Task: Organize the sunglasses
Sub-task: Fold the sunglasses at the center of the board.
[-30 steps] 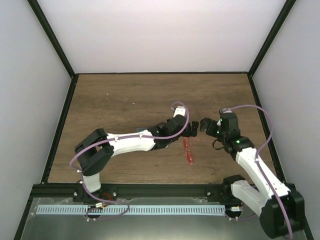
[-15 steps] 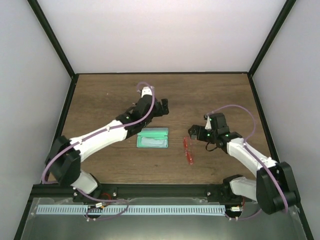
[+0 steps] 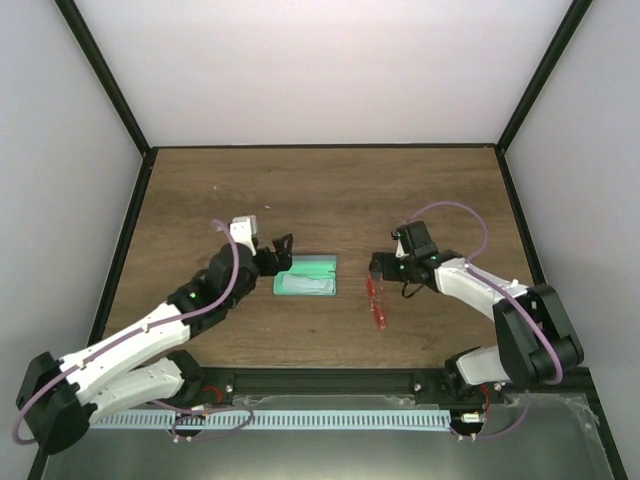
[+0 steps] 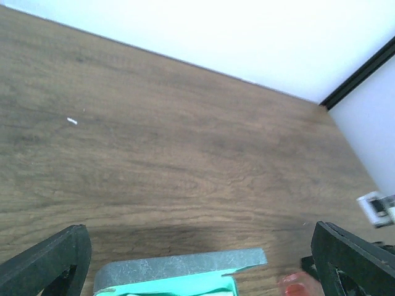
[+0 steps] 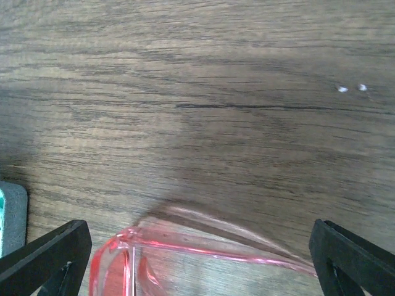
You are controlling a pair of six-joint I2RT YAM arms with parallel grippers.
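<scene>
Both spread, pinching nothing.
My right gripper straddles the sunglasses; my left gripper hovers above and to the left of the case.

env: robot lab test cell | walls: plain white panels at top and both sides, held in black frame struts | bench: wood-grain tabletop | bottom of frame: black mounting rail, slotted cable duct, left arm and right arm bolted there
</scene>
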